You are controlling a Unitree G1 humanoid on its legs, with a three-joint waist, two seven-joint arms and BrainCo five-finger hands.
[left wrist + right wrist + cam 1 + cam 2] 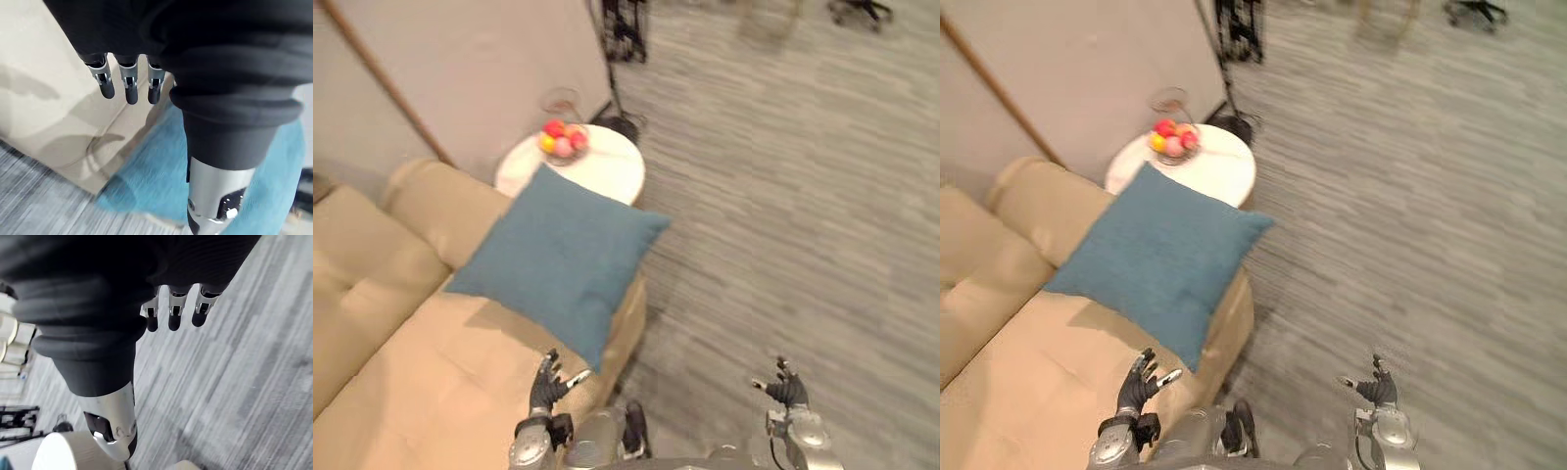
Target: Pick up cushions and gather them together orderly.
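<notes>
- A teal-blue square fabric cushion [558, 259] lies tilted across the armrest end of the beige upholstered sofa [421, 382]. One corner rests on the sofa's seat and another juts out past the armrest over the floor.
- The left hand [546, 390] hangs over the sofa's front edge, just beside the cushion's nearest corner. Whether its thumb touches the fabric cannot be told.
- Its fingers [128, 88] are straight and a little spread with the thumb held out to the side. The left wrist view shows nothing between them, with sofa cloth and blue cushion past the tips.
- The right hand [788, 392] hovers over the grey striped carpet [783, 196], well apart from the sofa. Its fingers [173, 313] are loosely extended with the thumb out, and it holds nothing.
- A round white side table [602, 171] stands just beyond the sofa's armrest, close to the cushion's far corner.
- A small bowl of red and yellow fruit [563, 140] sits on that table, on the side farthest from the sofa's seat.
- A thin wooden pole [382, 78] leans against the pale wall behind the sofa's back.
</notes>
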